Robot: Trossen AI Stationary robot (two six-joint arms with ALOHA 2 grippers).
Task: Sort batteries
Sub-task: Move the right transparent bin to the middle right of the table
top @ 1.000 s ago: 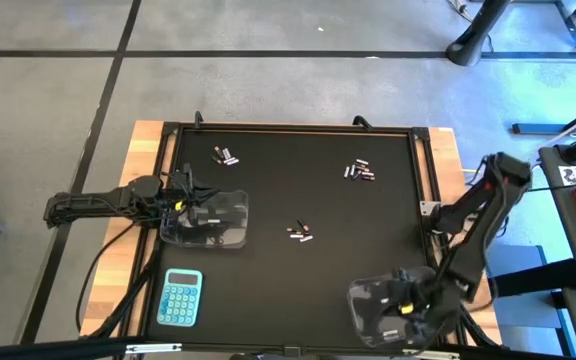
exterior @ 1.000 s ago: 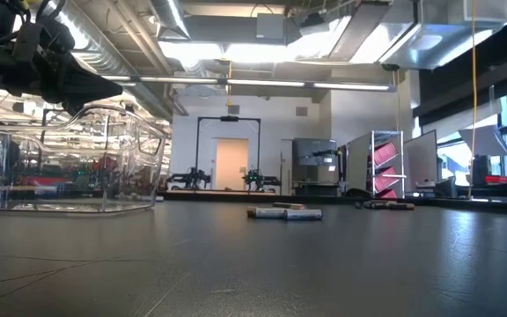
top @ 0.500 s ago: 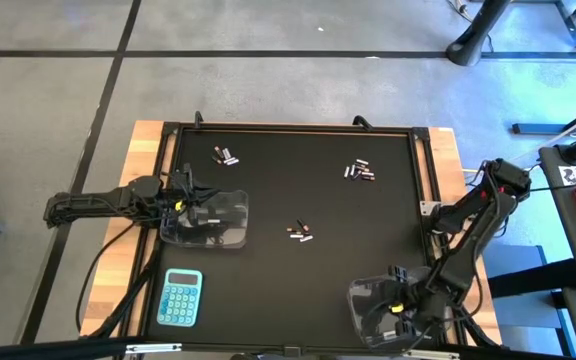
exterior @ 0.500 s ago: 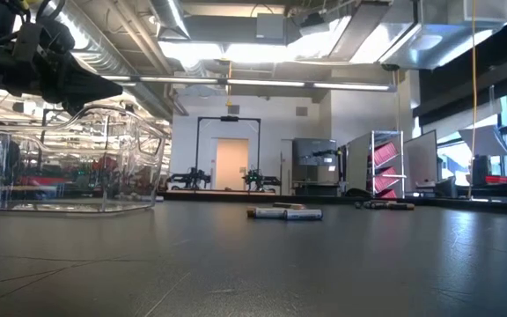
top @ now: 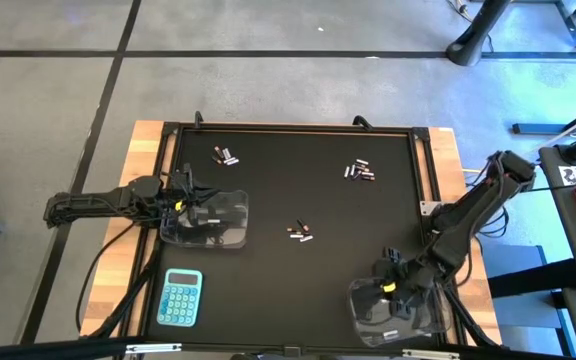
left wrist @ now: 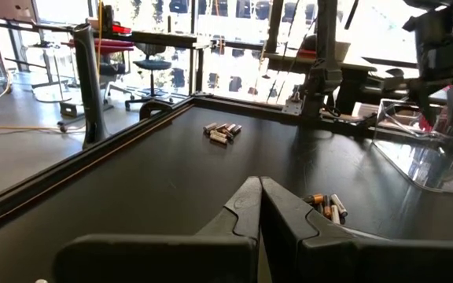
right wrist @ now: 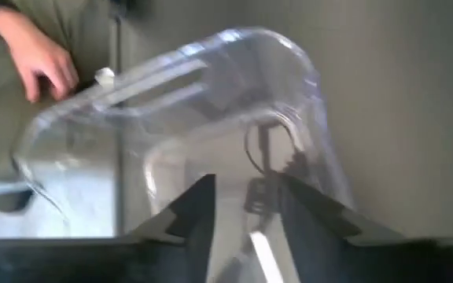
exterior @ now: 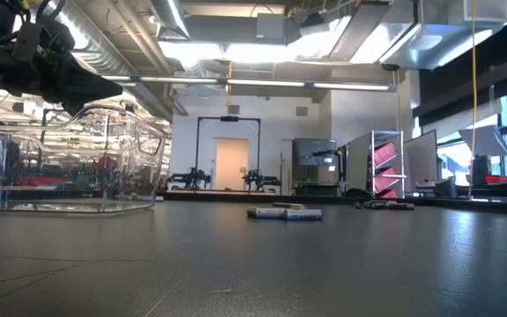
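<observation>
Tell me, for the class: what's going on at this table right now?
A two-armed robot is sorting batteries. The right claw, fingers apart, sits over a clear tub at the mat's near right corner. The left claw is shut beside another clear tub. Three battery clusters lie loose on the black mat; a blue calculator sits nearby.

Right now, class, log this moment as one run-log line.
left end effector shut, at left tub | right end effector open over right tub | batteries unsorted on mat
</observation>
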